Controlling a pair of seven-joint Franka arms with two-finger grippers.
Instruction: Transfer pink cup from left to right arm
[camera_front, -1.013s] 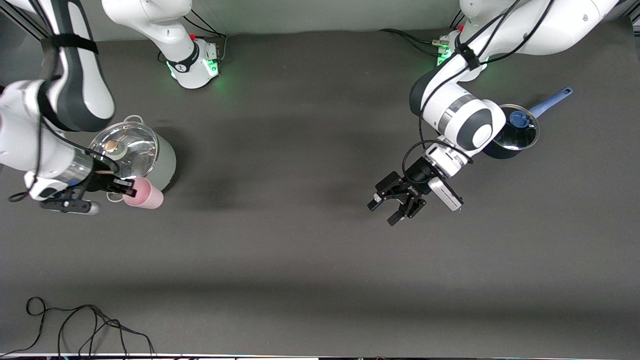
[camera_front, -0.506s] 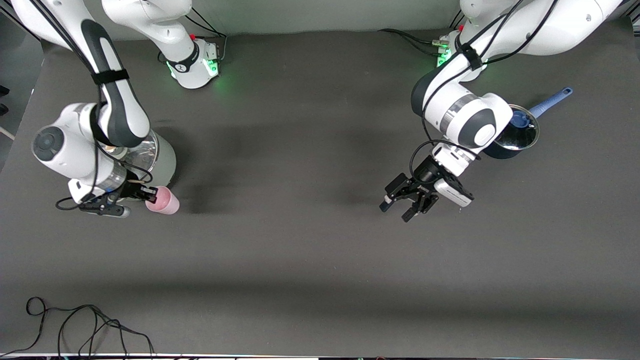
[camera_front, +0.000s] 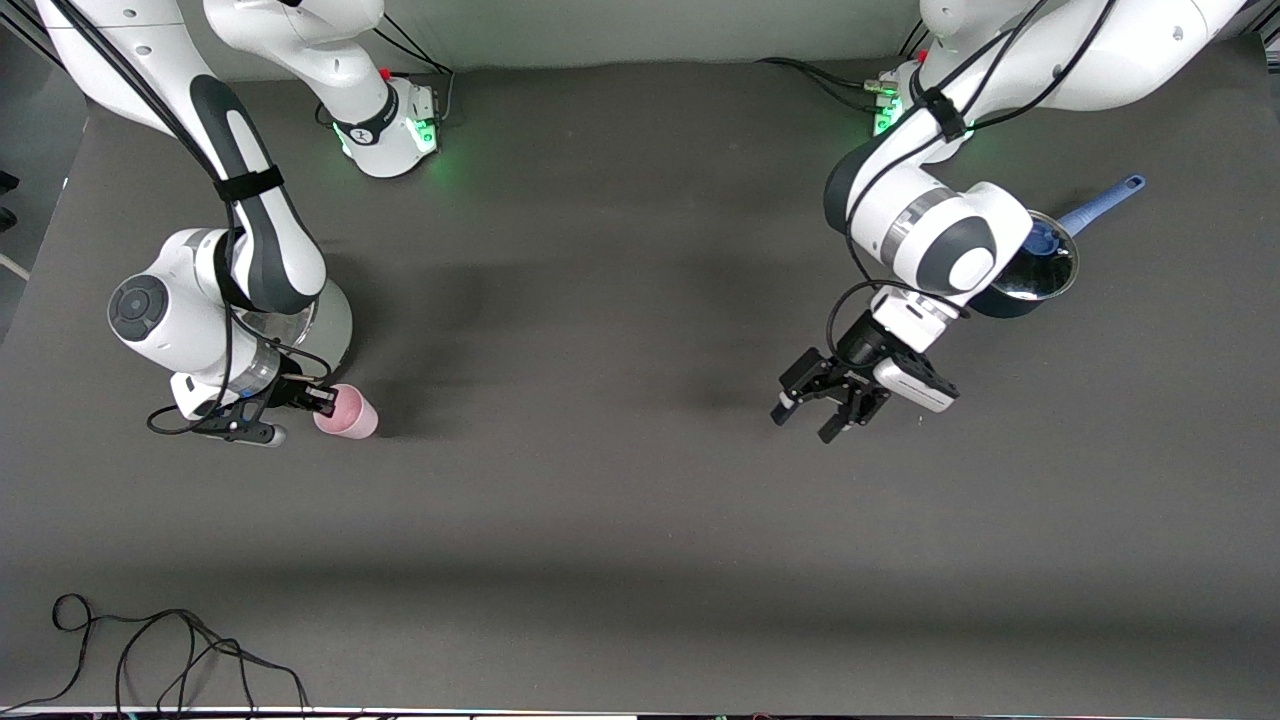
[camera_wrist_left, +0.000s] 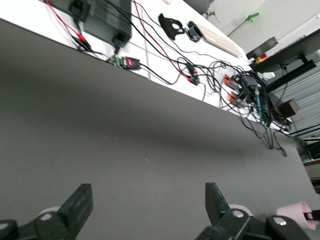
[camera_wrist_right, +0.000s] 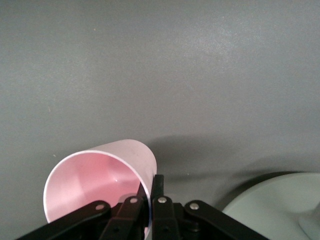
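The small pale-pink tapered plastic cup (camera_front: 347, 412) hung tipped on its side at the right arm's end of the table, low over the dark grey mat (camera_front: 620, 520) and just in front of the pale-green metal pot (camera_front: 325, 318). It was already in the right gripper (camera_front: 318, 399), whose black fingers were pinched together on one wall of the rim, one inside and one outside, as the right wrist view showed plainly (camera_wrist_right: 100, 185). Whether the cup's lower side touched the mat I could not tell.

The cup's long axis lay roughly level, with its narrow closed base aimed toward the left arm's end of the table and its mouth turned back toward the right wrist.

Well apart, over the bare mat near the dark saucepan with the blue handle (camera_front: 1040, 262), the left gripper (camera_front: 812, 412) hovered with its two fingers spread wide and nothing between them. Those open fingers faced along the table toward the cup. The right arm was by far the nearer, so any handover would, I judged, need the gap between the two grippers closed first.
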